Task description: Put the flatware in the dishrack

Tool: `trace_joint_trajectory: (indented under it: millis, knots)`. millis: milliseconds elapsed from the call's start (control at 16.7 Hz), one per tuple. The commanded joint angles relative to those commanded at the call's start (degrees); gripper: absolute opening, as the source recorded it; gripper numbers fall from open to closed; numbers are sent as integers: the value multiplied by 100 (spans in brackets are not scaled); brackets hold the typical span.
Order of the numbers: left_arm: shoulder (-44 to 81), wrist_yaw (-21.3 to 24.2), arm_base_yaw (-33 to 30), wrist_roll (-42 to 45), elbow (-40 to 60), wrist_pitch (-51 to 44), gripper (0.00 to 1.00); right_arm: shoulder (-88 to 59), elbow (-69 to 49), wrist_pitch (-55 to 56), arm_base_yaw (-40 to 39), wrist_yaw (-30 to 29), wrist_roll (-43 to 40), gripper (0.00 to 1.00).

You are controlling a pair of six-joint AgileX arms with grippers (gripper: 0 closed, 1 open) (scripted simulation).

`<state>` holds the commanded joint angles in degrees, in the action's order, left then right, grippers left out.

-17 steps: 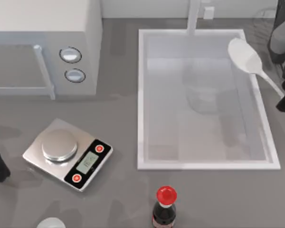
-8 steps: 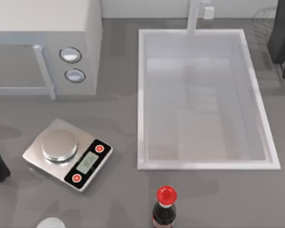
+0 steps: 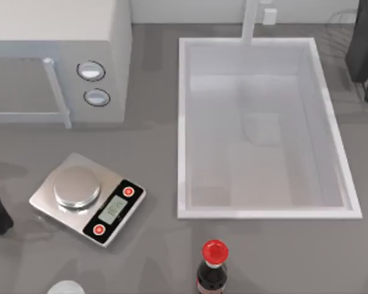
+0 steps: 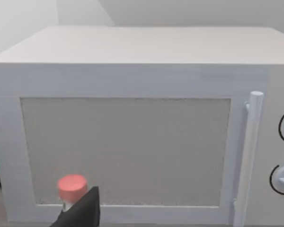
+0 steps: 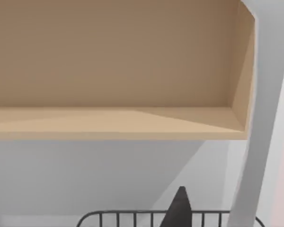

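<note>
Our right gripper (image 5: 180, 208) hangs just above the top wires of the dishrack (image 3: 363, 43), which sits at the table's far right corner beside the white sink basin (image 3: 181, 122). Honestly, we can't tell whether it's wide, narrow or holding anything, and we can't tell where the spoon is either. Our left gripper (image 4: 80, 213) is parked at the table's left edge, facing the microwave (image 3: 55, 55), near the kitchen scale (image 3: 86, 199). We can't tell its state either.
</note>
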<state>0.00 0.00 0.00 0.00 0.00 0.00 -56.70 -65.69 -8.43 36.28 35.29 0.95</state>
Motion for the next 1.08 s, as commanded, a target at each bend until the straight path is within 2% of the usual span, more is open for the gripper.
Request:
trace_joint_trajectory:
  millis: [300,480,1080]
  knots:
    - [0,0,0,0,0,0,100,-95,-22,66,-49,-27,1,0]
    - [0,0,0,0,0,0,100,-645,13,628,-229,-198,10,0]
    - [0,0,0,0,0,0,100,-3907,698,4672,-1478,-1536,-17,0]
